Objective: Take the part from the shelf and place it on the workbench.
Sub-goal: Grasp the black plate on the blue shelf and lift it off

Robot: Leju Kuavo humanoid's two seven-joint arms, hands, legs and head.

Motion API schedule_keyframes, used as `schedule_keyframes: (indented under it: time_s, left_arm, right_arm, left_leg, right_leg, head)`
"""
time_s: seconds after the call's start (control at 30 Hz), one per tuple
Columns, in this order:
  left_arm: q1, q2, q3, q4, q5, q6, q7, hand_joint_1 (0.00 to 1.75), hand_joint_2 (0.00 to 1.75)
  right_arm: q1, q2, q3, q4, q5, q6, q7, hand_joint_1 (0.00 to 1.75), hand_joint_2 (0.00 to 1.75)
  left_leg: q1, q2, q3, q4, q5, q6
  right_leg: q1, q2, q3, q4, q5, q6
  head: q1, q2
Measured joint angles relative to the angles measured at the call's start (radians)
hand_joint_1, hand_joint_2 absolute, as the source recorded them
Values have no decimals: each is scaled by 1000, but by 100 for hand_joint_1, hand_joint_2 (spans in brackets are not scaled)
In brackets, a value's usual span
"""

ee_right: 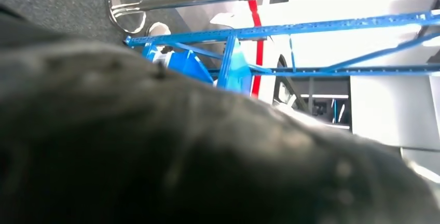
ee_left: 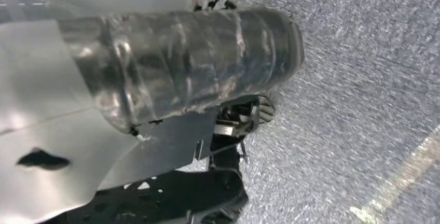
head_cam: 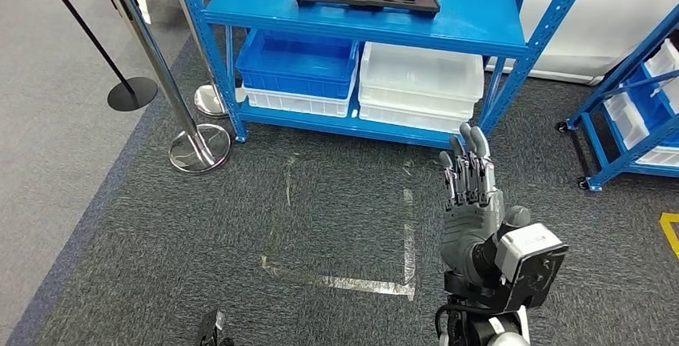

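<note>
The part is a long flat black piece lying on the top board of the blue shelf. My right hand is raised in front of the shelf, lower than the part and to its right. Its fingers are straight, apart and pointing up, and it holds nothing. In the right wrist view the dark blurred back of that hand hides most of the scene, with the blue shelf frame beyond it. A dark tip of my left hand shows at the bottom edge, too small to read its fingers.
A blue bin and several white bins sit on the lower shelf board. Two chrome stanchions stand left of the shelf. A second blue rack stands at the right. Tape lines mark the grey carpet.
</note>
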Motion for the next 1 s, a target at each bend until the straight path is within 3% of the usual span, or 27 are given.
schedule_keyframes:
  time_s: [0.03, 0.07, 0.13, 0.17, 0.23, 0.37, 0.4, 0.47, 0.53, 0.57, 0.6, 0.67, 0.7, 0.87, 0.93, 1.0]
  left_arm:
    - [0, 0, 0, 0, 0, -2, -2, 0, 0]
    - [1, 0, 0, 0, 0, -5, -6, 0, 0]
    - [1, -3, 0, 0, -3, -10, -19, 0, 0]
    - [0, -6, 0, 0, -4, -10, -27, 0, 0]
    - [-2, -15, -1, 0, -5, -1, -44, 0, 0]
    - [-7, -36, -1, 0, -5, 32, -61, 0, 0]
    - [-8, -39, -1, -1, -4, 39, -59, 0, 0]
    - [-11, -45, -1, -3, -4, 52, -51, 0, 0]
    - [-13, -49, -1, -6, -4, 63, -41, 0, 0]
    - [-14, -50, -1, -8, -4, 66, -38, 0, 0]
    - [-15, -51, -1, -9, -4, 67, -36, 0, 0]
    - [-18, -52, -1, -10, -4, 68, -34, 0, 0]
    - [-19, -53, -1, -11, -5, 68, -34, 0, 0]
    - [-23, -54, -2, -13, -2, 70, -31, 0, 0]
    - [-25, -55, -2, -15, 1, 71, -29, 0, 0]
    - [-29, -55, -2, -17, 2, 76, -29, 0, 0]
  right_arm:
    - [-1, 0, 4, 0, 3, 4, 1, 0, 0]
    - [-4, 0, 7, 0, 6, 8, 2, 0, 0]
    - [-12, 0, 12, 1, 11, 15, 4, 0, 0]
    - [-17, 0, 12, 1, 12, 19, 6, 0, 0]
    - [-25, 0, 14, 2, 12, 26, 11, 0, 0]
    - [-38, 1, 19, 3, 11, 44, 22, 0, 0]
    - [-43, 2, 21, 3, 10, 50, 25, 0, 0]
    - [-52, 3, 26, 6, 7, 62, 31, 0, 0]
    - [-58, 4, 34, 12, 5, 72, 36, 0, 0]
    - [-60, 4, 38, 15, 5, 75, 36, 0, 0]
    - [-62, 5, 41, 18, 4, 77, 36, 0, 0]
    - [-67, 8, 43, 22, 4, 77, 36, 0, 0]
    - [-69, 9, 44, 24, 4, 77, 36, 0, 0]
    - [-78, 10, 49, 33, 3, 81, 40, 0, 0]
    - [-83, 10, 53, 36, -5, 95, 54, 0, 0]
    - [-84, 9, 59, 41, -18, 125, 81, 0, 0]
  left_leg:
    - [-1, 0, 1, 1, -2, 1]
    - [-2, -1, 3, 2, -4, 2]
    - [-2, -2, 8, 6, -11, 0]
    - [-4, -3, 8, 11, -16, -3]
    - [-7, -4, 6, 16, -22, -12]
    - [-6, -2, -2, 36, -40, -32]
    - [-5, -2, -19, 73, -60, -38]
    - [-1, -1, -84, 195, -109, -47]
    - [4, -1, -142, 283, -121, -53]
    - [6, -1, -148, 278, -99, -55]
    - [8, 0, -134, 235, -62, -55]
    - [9, 0, -81, 107, 7, -54]
    - [7, 0, -58, 59, 21, -50]
    - [2, -2, -33, 15, 13, -22]
    - [4, -1, -22, 6, 11, -10]
    - [1, 0, -15, 5, 5, -1]
  right_leg:
    - [0, 0, -13, 19, 5, -1]
    - [0, 0, -7, 0, 29, -2]
    - [1, 0, 48, -122, 97, -8]
    - [3, 0, 77, -184, 118, -11]
    - [7, 1, 105, -241, 124, -15]
    - [2, 3, 114, -253, 122, -29]
    - [-1, 2, 118, -256, 121, -33]
    - [-1, -1, 123, -257, 117, -40]
    - [0, -1, 127, -257, 112, -42]
    - [-1, -1, 131, -257, 109, -41]
    - [-1, 1, 137, -257, 105, -40]
    - [-1, 3, 149, -257, 95, -33]
    - [0, 3, 152, -256, 92, -28]
    - [-2, 1, 147, -245, 76, -4]
    - [-2, 0, 104, -160, 38, 1]
    - [0, 0, 27, -28, -3, 1]
  head:
    - [0, 0]
    - [0, 0]
    - [0, 0]
    - [0, 0]
    - [-1, 0]
    - [-3, 0]
    - [-4, 0]
    - [-5, 0]
    - [-5, 0]
    - [-5, 0]
    - [-5, 0]
    - [-5, 0]
    - [-6, 0]
    - [-3, 0]
    - [1, 0]
    - [3, 0]
